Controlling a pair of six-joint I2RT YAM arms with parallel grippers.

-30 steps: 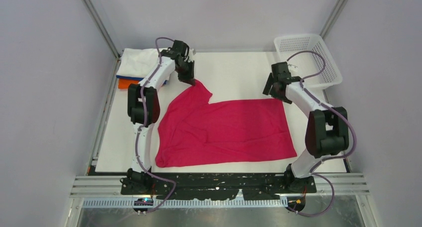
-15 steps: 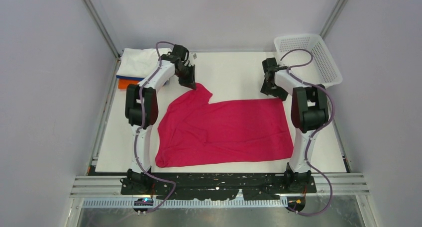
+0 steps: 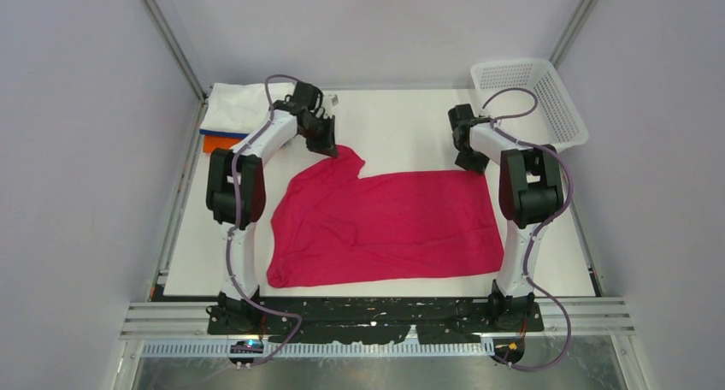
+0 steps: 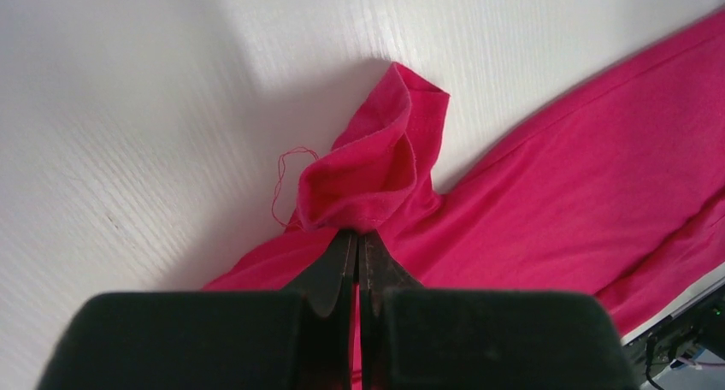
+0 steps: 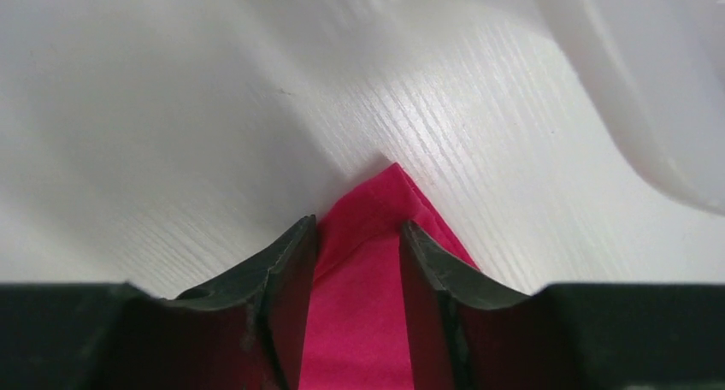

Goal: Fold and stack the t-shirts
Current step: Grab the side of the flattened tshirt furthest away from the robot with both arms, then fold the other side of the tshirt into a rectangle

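The magenta-red t-shirt (image 3: 385,223) lies spread on the white table. My left gripper (image 3: 329,149) is shut on its far left sleeve, and in the left wrist view the bunched sleeve (image 4: 376,163) rises just past the closed left gripper (image 4: 357,233). My right gripper (image 3: 473,163) sits at the shirt's far right corner. In the right wrist view that corner (image 5: 359,313) lies between the fingers of the right gripper (image 5: 358,225), which stand apart on either side of it. A folded white t-shirt (image 3: 235,106) rests on blue (image 3: 218,134) and orange (image 3: 218,144) ones at the back left.
A white mesh basket (image 3: 560,108) stands at the back right corner, close to the right arm; its blurred rim (image 5: 633,108) shows in the right wrist view. Grey walls enclose the table on three sides.
The right arm swung in and lowered its gripper onto the shirt's far right corner, its jaws narrowing around the fabric. The left gripper stayed shut on the sleeve, shifting only slightly.
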